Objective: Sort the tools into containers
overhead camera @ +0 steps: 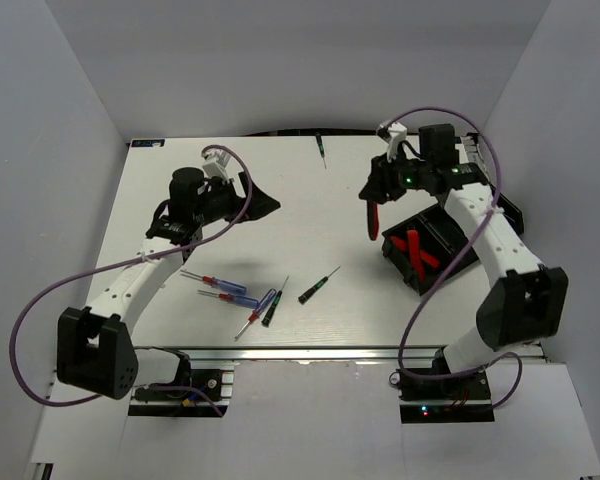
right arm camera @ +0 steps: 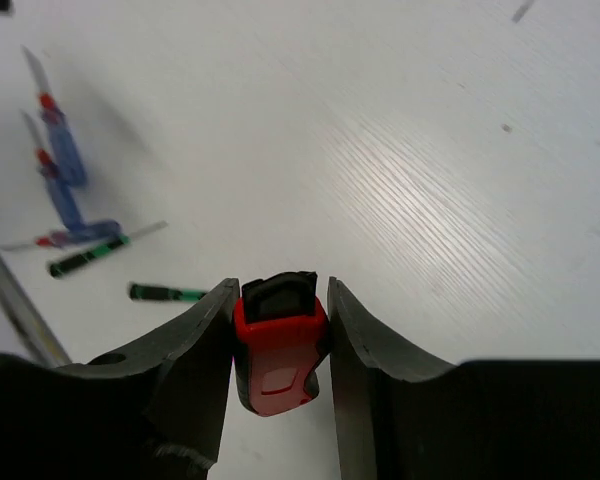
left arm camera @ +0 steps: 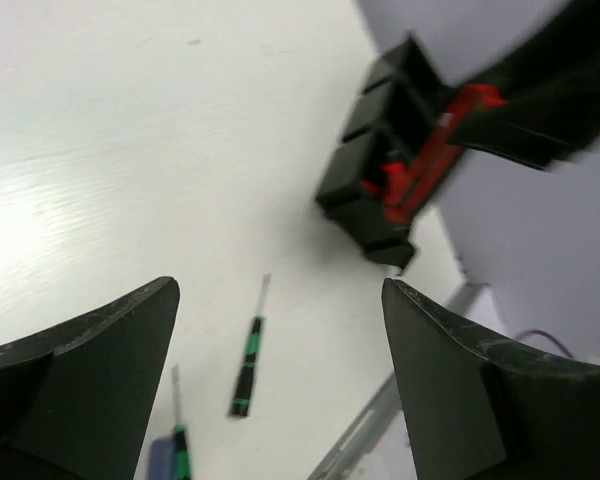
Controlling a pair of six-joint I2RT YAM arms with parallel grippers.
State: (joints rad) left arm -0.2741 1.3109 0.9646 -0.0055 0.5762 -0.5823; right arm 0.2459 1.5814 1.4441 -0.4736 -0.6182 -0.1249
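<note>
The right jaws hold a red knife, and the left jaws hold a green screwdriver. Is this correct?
Not quite. The left jaws stand open and empty: in the left wrist view the black-green screwdriver lies free on the table. The right jaws do hold the red knife.

I see a white table [overhead camera: 310, 225] with a faint grain, boxed in by plain grey walls [overhead camera: 40, 150] on three sides. A metal rail [overhead camera: 320, 352] runs along its near edge. A small black tag [overhead camera: 147, 142] sits at its far left corner.
</note>
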